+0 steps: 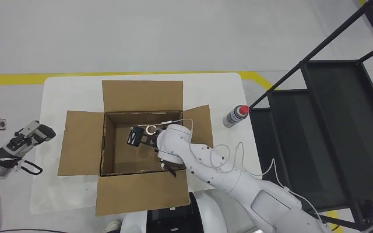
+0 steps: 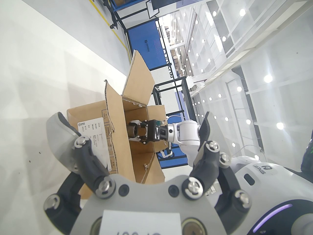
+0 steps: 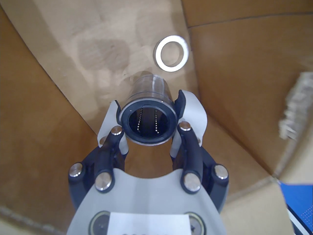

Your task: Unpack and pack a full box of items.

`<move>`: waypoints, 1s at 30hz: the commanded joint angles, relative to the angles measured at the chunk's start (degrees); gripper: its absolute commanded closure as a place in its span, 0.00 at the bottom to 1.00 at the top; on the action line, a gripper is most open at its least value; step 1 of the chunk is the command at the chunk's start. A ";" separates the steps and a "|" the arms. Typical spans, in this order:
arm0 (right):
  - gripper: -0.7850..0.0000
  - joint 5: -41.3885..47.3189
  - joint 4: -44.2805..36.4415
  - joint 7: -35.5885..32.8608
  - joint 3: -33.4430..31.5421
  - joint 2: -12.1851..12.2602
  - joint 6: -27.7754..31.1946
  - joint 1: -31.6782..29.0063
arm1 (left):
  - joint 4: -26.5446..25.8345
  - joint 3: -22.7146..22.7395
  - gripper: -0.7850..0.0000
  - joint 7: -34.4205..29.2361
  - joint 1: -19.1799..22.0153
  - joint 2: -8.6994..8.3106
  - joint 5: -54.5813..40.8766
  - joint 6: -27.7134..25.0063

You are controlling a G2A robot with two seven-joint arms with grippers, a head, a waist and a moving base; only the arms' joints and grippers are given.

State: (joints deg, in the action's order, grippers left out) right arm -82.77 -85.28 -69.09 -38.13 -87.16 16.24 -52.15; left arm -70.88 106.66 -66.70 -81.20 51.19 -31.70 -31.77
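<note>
An open cardboard box (image 1: 81,143) stands on the white table (image 1: 221,87) with its flaps folded out. My right gripper (image 3: 149,103) is down inside the box (image 3: 49,99), shut on a metal cylindrical bearing (image 3: 149,91) with a black end ring. A flat metal ring (image 3: 172,53) lies on the box floor just beyond the bearing. In the top view the right gripper (image 1: 135,137) is over the middle of the box. My left gripper (image 2: 133,133) is open and holds nothing. The left gripper (image 1: 29,138) hangs beyond the table's left edge, facing the box (image 2: 97,128).
A spray can with a red cap (image 1: 236,115) stands on the table to the right of the box. A patch of frayed cardboard shows at the box's rim. A black metal stair frame (image 1: 315,116) stands right of the table.
</note>
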 commanded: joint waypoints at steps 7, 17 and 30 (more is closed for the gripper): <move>1.00 -4.98 -25.49 -0.37 -9.55 3.93 4.74 -11.08 | 0.00 0.00 0.00 0.00 0.00 0.00 0.00 0.00; 1.00 -7.95 -46.07 3.14 -24.91 7.68 8.48 -27.50 | 0.00 0.00 0.00 0.00 0.00 0.00 0.00 0.00; 1.00 -4.20 -49.36 22.56 -46.90 10.19 7.31 -46.69 | 0.00 0.00 0.00 0.00 0.00 0.00 0.00 0.00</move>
State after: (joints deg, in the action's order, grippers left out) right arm -87.40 -134.64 -48.11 -83.38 -77.09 23.58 -97.64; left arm -70.88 106.66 -66.70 -81.20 51.19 -31.70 -31.77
